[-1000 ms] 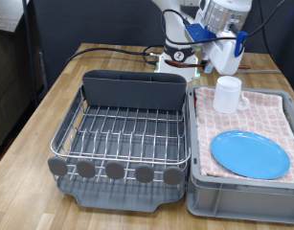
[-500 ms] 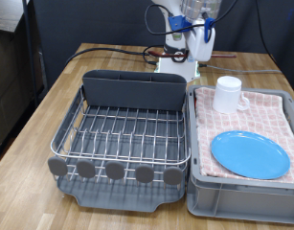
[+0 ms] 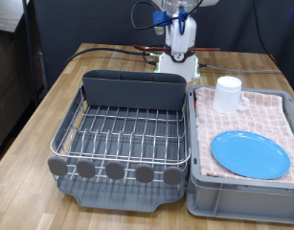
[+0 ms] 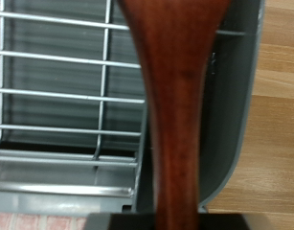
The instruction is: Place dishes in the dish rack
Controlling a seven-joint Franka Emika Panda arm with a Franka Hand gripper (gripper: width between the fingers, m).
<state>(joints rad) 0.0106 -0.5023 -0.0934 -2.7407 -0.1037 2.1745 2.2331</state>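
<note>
The brown wooden spoon (image 4: 175, 105) fills the middle of the wrist view and runs out from the hand, held in the gripper. Behind it lie the wire grid (image 4: 60, 86) and dark grey caddy (image 4: 230, 115) of the dish rack. In the exterior view the gripper (image 3: 180, 17) hangs high at the top edge, behind the rack's caddy (image 3: 132, 92); its fingers are hard to make out there. The dish rack (image 3: 123, 134) has nothing in it. A white mug (image 3: 228, 94) and a light-blue plate (image 3: 249, 153) sit on the pink checkered cloth in the grey bin (image 3: 244, 194).
The bin stands tight against the rack on the exterior view's right. Black cables (image 3: 103, 50) and the white robot base (image 3: 177, 65) lie behind the rack on the wooden table (image 3: 46, 105). A dark cabinet (image 3: 12, 67) stands at the exterior view's left.
The arm has swung toward the exterior view's left, from behind the mug to behind the caddy. Mug and plate have not moved.
</note>
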